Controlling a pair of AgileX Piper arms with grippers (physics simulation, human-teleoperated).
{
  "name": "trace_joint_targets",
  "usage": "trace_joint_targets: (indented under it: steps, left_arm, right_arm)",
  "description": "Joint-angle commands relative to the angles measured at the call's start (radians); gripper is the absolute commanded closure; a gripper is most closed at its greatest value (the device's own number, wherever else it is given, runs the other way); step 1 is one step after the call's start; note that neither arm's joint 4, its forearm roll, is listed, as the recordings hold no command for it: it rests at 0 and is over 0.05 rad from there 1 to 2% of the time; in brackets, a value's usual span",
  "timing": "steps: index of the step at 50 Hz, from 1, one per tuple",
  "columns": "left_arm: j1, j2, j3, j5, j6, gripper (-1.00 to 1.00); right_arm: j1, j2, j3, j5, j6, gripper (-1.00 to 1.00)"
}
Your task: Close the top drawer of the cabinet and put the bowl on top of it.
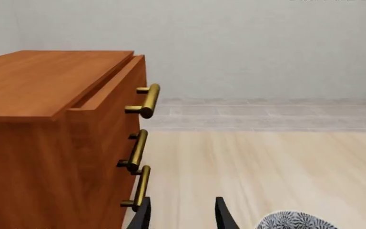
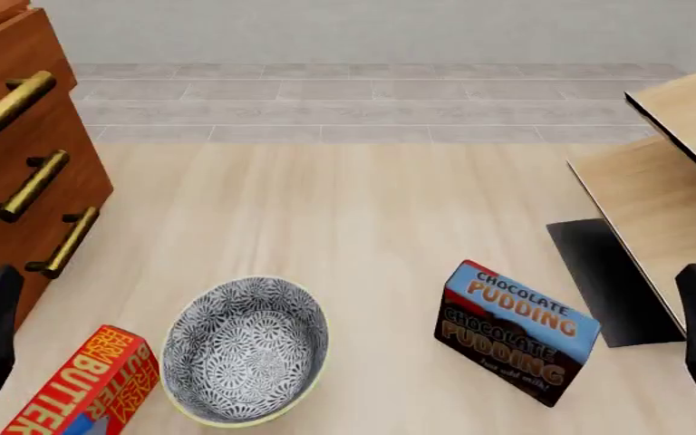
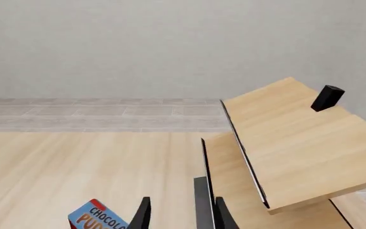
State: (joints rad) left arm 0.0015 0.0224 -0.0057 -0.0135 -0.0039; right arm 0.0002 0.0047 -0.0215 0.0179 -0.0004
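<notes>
The reddish-brown wooden cabinet's (image 1: 43, 119) brass-handled top drawer (image 1: 116, 95) is seen ajar, unpushed. The blue-grey floral bowl (image 2: 246, 349) lies untouched on the desk. Both pincers (image 1: 183, 214) (image 3: 181, 212) are held open and empty; closing the drawer is judged next.

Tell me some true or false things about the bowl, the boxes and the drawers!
1. The top drawer sticks out a bit from the cabinet. True.
2. The bowl sits on top of the cabinet. False: it is on the table, between the butter box and the pudding box.
3. The bowl has a blue-grey flower pattern inside. True.
4. The left hand is holding the bowl. False: its fingers are apart with nothing between them.
5. The pudding box is inside the bowl. False: it stands on the table beside it.
</notes>
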Motion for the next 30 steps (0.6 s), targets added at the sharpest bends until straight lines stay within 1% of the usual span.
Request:
trace_joint_targets:
  steps: [1, 2, 3, 4, 6, 7, 8, 9, 11, 12, 13, 14, 18, 19, 22, 23, 25, 27, 28, 30]
  left_arm:
    - [0.02, 0.025, -0.01, -0.007, -0.067, -1.0]
    - [0.05, 0.072, -0.03, -0.009, -0.05, -1.0]
    - [0.05, 0.074, -0.03, -0.011, -0.05, -1.0]
    - [0.035, 0.084, -0.061, -0.011, -0.043, -1.0]
    - [0.046, 0.106, -0.072, -0.019, -0.045, -1.0]
    - [0.077, 0.134, -0.086, -0.028, -0.066, -1.0]
    - [0.068, 0.159, -0.102, -0.039, -0.069, -1.0]
    - [0.037, 0.132, -0.123, -0.028, -0.032, -1.0]
    - [0.046, 0.18, -0.152, -0.036, -0.044, -1.0]
    - [0.046, 0.187, -0.162, -0.034, -0.062, -1.0]
    - [0.046, 0.187, -0.162, -0.034, -0.062, -1.0]
    - [0.053, 0.244, -0.188, -0.039, -0.046, -1.0]
    - [0.052, 0.278, -0.208, -0.051, -0.054, -1.0]
    - [0.056, 0.307, -0.217, -0.057, -0.051, -1.0]
    - [0.054, 0.329, -0.235, -0.066, -0.041, -1.0]
    - [0.061, 0.354, -0.245, -0.071, -0.056, -1.0]
    - [0.058, 0.372, -0.263, -0.076, -0.056, -1.0]
    - [0.055, 0.412, -0.277, -0.086, -0.092, -1.0]
    - [0.053, 0.411, -0.281, -0.088, -0.076, -1.0]
    - [0.045, 0.428, -0.291, -0.094, -0.085, -1.0]
  right_arm:
    - [0.0, 0.0, 0.004, -0.004, 0.0, -1.0]
    - [0.0, 0.0, 0.004, -0.004, 0.0, -1.0]
    - [0.0, 0.0, 0.004, -0.004, 0.0, -1.0]
    - [0.0, 0.0, 0.004, -0.004, 0.0, -1.0]
    - [0.0, 0.0, 0.004, -0.004, 0.0, -1.0]
    - [0.0, 0.0, 0.004, -0.004, 0.0, -1.0]
    - [0.0, 0.0, 0.004, -0.004, 0.0, -1.0]
    - [0.0, 0.0, 0.004, -0.004, 0.0, -1.0]
    - [0.0, 0.0, 0.004, -0.004, 0.0, -1.0]
    - [0.0, 0.0, 0.004, -0.004, 0.0, -1.0]
    - [0.0, 0.0, 0.004, -0.004, 0.0, -1.0]
    - [0.0, 0.0, 0.004, -0.004, 0.0, -1.0]
    - [0.0, 0.0, 0.004, -0.004, 0.0, -1.0]
    - [0.0, 0.0, 0.004, -0.004, 0.0, -1.0]
    - [0.0, 0.0, 0.004, -0.004, 0.0, -1.0]
    - [0.0, 0.0, 0.004, -0.004, 0.0, -1.0]
    - [0.0, 0.0, 0.004, -0.004, 0.0, -1.0]
    - [0.0, 0.0, 0.004, -0.004, 0.0, -1.0]
    - [0.0, 0.0, 0.004, -0.004, 0.0, -1.0]
    - [0.0, 0.0, 0.004, -0.004, 0.0, -1.0]
